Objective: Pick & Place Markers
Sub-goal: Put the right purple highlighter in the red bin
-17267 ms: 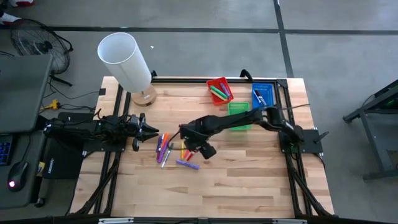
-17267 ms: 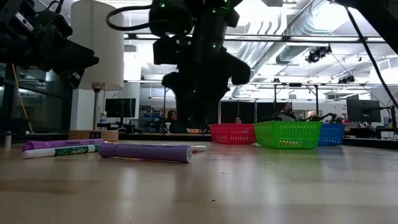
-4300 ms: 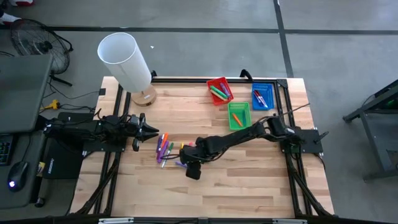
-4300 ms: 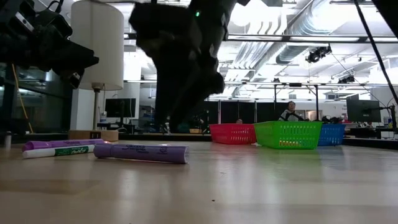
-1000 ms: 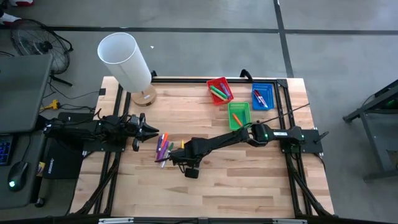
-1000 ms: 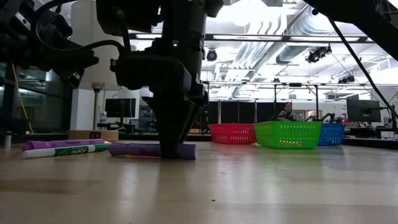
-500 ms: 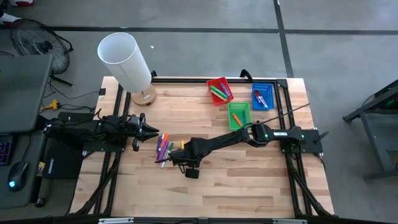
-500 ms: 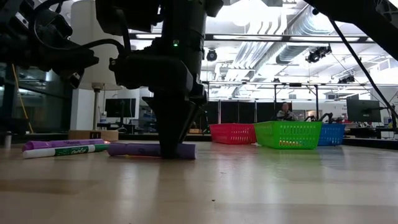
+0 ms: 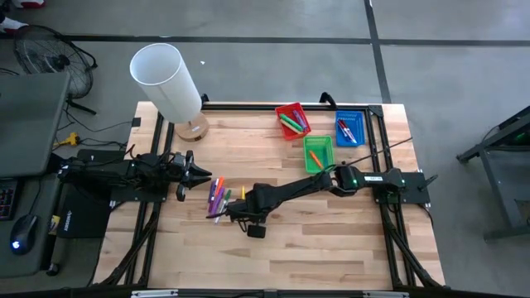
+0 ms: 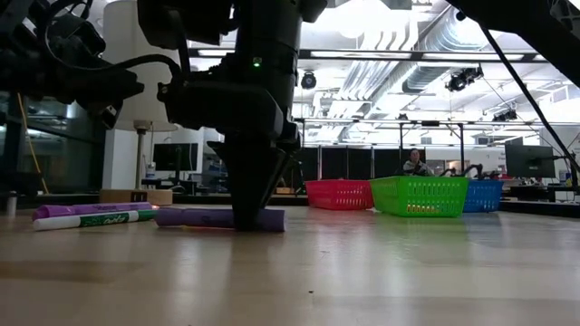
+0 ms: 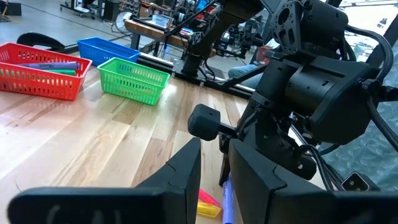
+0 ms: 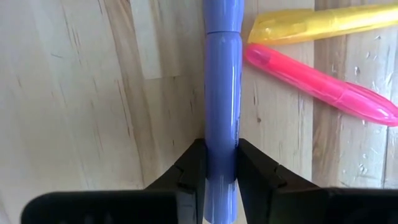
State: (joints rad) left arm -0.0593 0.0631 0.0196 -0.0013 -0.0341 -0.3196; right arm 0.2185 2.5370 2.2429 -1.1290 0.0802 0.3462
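Several markers [image 9: 218, 197] in mixed colours lie in a loose pile on the wooden table, left of centre. At the pile's near right side my right gripper [image 9: 240, 213] points straight down, shut on a purple marker [image 12: 221, 81] that lies flat on the wood [image 10: 217, 218]. A yellow marker [image 12: 317, 25] and a pink marker [image 12: 317, 84] lie just beside it. My left gripper [image 9: 201, 175] waits level at the table's left side, above the pile's left edge. Its fingers [image 11: 186, 174] stand a narrow gap apart with nothing between them. My right gripper pinches the purple marker's barrel [image 12: 221, 134] between its two fingers [image 12: 193, 168], near one end and away from the cap seam. The fingers come from above, pointing down, and lie across the marker. The marker rests flat along its length on the table [image 10: 181, 218].
A red tray [image 9: 291, 121], a green tray [image 9: 318, 153] and a blue tray [image 9: 350, 128] stand at the far right, each with markers inside. A white lamp [image 9: 170, 83] stands at the far left corner. The table's near half is bare wood [image 9: 315, 248].
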